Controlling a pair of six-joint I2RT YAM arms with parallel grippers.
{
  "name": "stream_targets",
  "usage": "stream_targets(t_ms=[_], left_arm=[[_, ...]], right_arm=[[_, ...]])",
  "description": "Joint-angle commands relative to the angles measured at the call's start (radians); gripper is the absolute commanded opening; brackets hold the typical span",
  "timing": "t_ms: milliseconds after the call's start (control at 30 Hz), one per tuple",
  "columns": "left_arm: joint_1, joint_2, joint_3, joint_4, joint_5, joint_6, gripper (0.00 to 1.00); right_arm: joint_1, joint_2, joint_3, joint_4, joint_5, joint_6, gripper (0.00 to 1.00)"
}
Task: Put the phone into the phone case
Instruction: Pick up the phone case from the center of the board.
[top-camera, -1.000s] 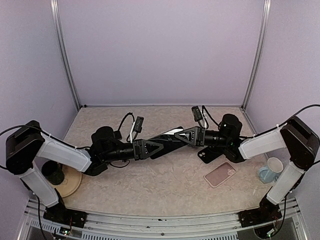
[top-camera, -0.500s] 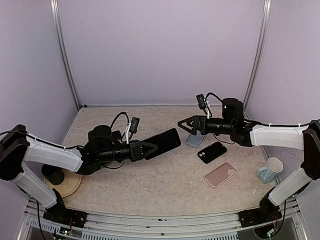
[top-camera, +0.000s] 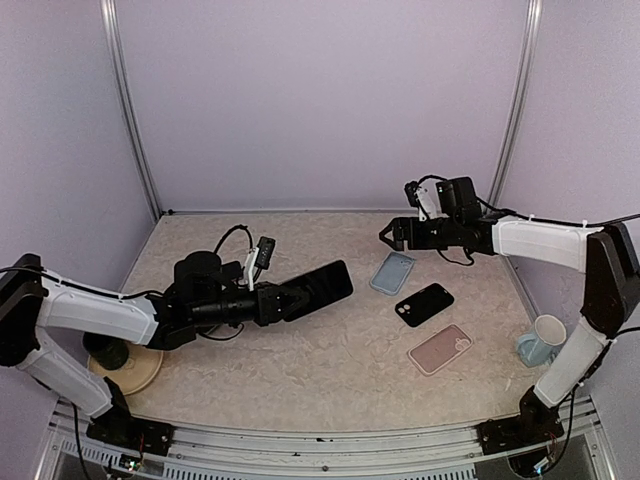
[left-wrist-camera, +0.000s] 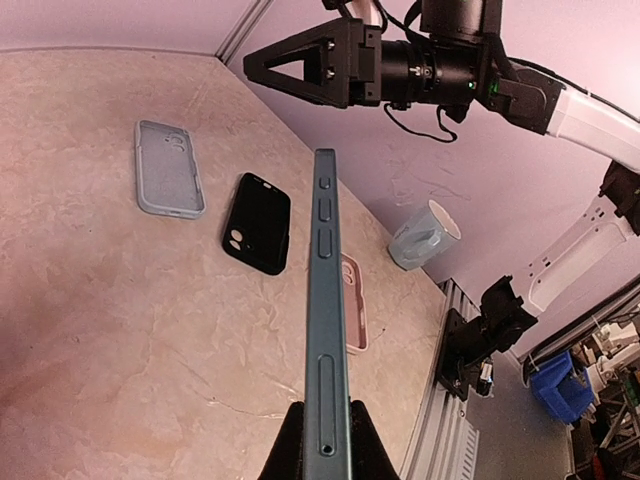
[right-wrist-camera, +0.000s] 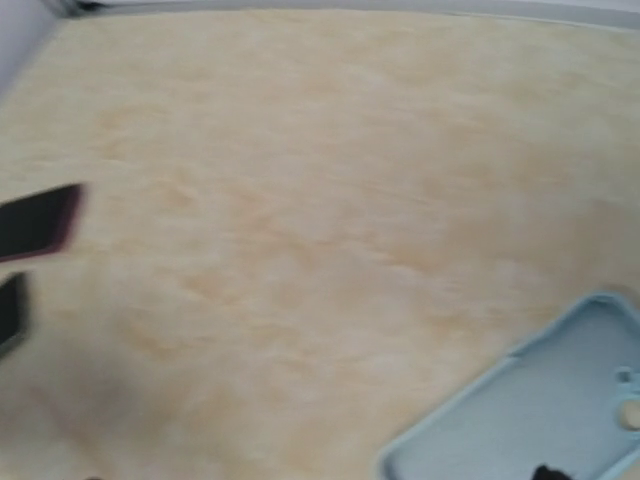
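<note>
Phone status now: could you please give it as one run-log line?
left fingers: shut on phone, lifted | right fingers: open, empty, near blue case | phone not yet in any case

The phone (left-wrist-camera: 326, 330) has a smooth metallic edge, the pale blue case (left-wrist-camera: 167, 168) looks matt, and the table (left-wrist-camera: 100, 330) is mottled.

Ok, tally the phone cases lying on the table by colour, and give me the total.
Light blue case: 1
Black case: 1
Pink case: 1
Total: 3
</note>
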Motion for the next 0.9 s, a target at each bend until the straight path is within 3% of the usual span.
stream_targets(t_ms=[0,233,567,867], left_arm=[[-0.003,-0.037,-0.003,0.017,-0.019,0.022,0.0],[-0.003,-0.057,-0.009,-0.01,-0.023,0.023,0.0],[-0.004,-0.091,-0.036,-0.034,-0.021,0.015,0.0],[-0.009,-0.103,-0.048,-0.044,-0.018,0.009,0.0]], right_arm=[[-0.033,0.091,0.094,-0.102,0.073,-0.073,0.87],[-0.083,0.262,0.246,-0.158,0.063,-0.122,0.71],[-0.133,0.49,0.454,-0.281,0.077,-0.22,0.7],[-0.174,0.596,0.558,-0.324,0.051,-0.265,0.66]])
